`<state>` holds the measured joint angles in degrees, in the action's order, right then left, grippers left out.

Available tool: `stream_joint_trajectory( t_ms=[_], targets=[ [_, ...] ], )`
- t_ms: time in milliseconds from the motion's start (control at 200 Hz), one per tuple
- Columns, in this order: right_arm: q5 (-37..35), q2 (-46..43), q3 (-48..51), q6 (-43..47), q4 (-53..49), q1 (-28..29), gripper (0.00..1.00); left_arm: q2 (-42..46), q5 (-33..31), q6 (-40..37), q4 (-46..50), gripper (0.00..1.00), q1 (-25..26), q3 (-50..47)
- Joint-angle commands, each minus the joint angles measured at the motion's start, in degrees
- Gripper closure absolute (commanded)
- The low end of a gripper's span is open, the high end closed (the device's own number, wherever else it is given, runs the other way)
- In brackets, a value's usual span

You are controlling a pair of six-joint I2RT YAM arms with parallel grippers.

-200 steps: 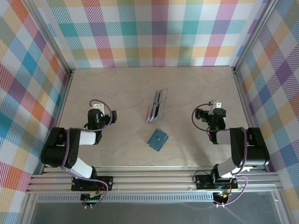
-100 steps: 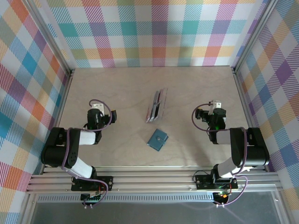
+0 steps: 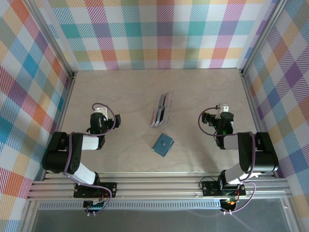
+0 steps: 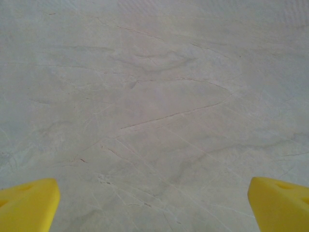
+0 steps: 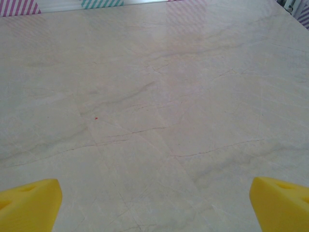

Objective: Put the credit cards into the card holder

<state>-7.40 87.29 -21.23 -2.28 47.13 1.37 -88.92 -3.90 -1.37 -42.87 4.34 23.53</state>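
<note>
The square teal card holder (image 3: 163,144) lies at four o'clock from the left pincer (image 3: 100,112), eight o'clock from the right pincer (image 3: 222,108). Thin credit cards (image 3: 161,109) fan at its twelve o'clock. Both pincers gape, released, over the pale veined tabletop (image 3: 120,92).

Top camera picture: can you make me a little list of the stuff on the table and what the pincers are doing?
credit cards: bunched together in the middle of the table
card holder: lying flat, nearer the arms, apart from the cards
left pincer: open, empty, over bare table
right pincer: open, empty, over bare table
done yet: no, cards lie outside the holder
</note>
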Motion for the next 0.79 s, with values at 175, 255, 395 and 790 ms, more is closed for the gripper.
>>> stream_joint_trajectory(
  t_ms=[175, 255, 395, 790],
  targets=[
    [1.0, 0.5, -1.4, 0.5, 2.1, 0.4, 0.0, -0.6, 0.5, -0.5, -1.9, 0.0, -0.8, 1.3],
    [0.9, 0.5, -1.4, 0.5, 2.1, 0.4, 0.0, -0.6, 0.5, -0.5, -1.8, 0.0, -0.8, 1.3],
    [1.0, 0.6, -1.4, 0.5, 2.0, 0.4, 0.0, -0.6, 0.7, -0.3, -1.7, 0.0, -0.9, 1.4],
    [-8.3, -23.0, -12.4, -13.3, -33.6, 1.9, 0.0, 13.4, -13.9, 9.4, 34.7, 0.0, 5.4, 16.1]
  ],
)
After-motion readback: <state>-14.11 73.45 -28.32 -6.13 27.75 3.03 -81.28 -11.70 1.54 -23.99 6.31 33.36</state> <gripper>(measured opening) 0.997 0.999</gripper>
